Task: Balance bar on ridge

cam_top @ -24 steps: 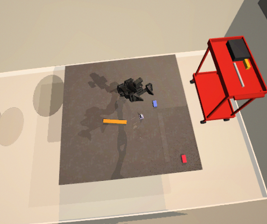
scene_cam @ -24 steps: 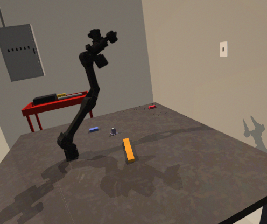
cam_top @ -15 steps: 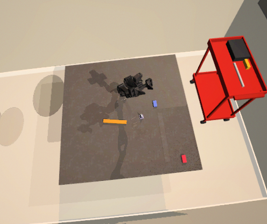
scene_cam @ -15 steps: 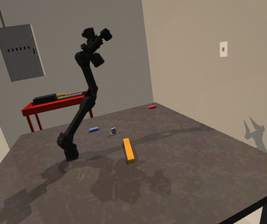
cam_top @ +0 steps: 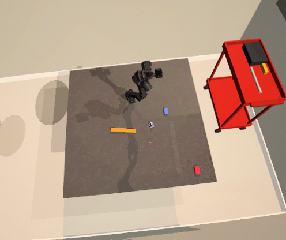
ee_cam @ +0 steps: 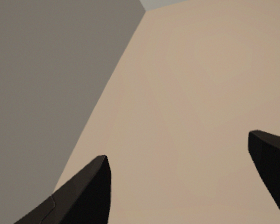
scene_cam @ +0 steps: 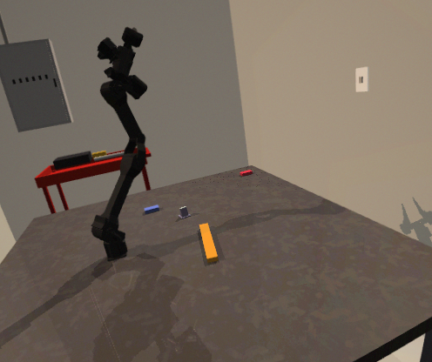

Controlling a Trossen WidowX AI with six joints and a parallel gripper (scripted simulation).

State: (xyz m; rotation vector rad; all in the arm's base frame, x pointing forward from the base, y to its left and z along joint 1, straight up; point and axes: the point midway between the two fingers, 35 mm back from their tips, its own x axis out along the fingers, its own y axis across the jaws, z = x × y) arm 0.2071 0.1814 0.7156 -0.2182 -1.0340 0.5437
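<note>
Desk (cam_top: 93, 173) (scene_cam: 323, 283): arm (cam_top: 146, 86) (scene_cam: 124, 183) raised nearer its top edge, top view. Orange bar (cam_top: 123, 130) (scene_cam: 208, 243) flat, left of centre; ridge (cam_top: 151, 124) (scene_cam: 184, 212) between bar and right edge. Claw (cam_top: 152, 69) (scene_cam: 119, 42) (ee_cam: 178, 146) spread, nothing pinched. Step judged: approach before pickup. Next: descend, grip bar near its midpoint; off-centre grip might complicate balancing.

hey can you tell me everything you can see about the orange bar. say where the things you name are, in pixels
The orange bar (cam_top: 123, 130) (scene_cam: 208, 243) is long, straight and narrow, plain orange with flat faces and squared ends, its material unclear. It lies flat on the dark mottled table (cam_top: 93, 167) (scene_cam: 280, 283), off the small grey ridge piece (cam_top: 151, 124) (scene_cam: 184, 212), one end pointing roughly that way. Nothing but the table appears to touch it.
</note>
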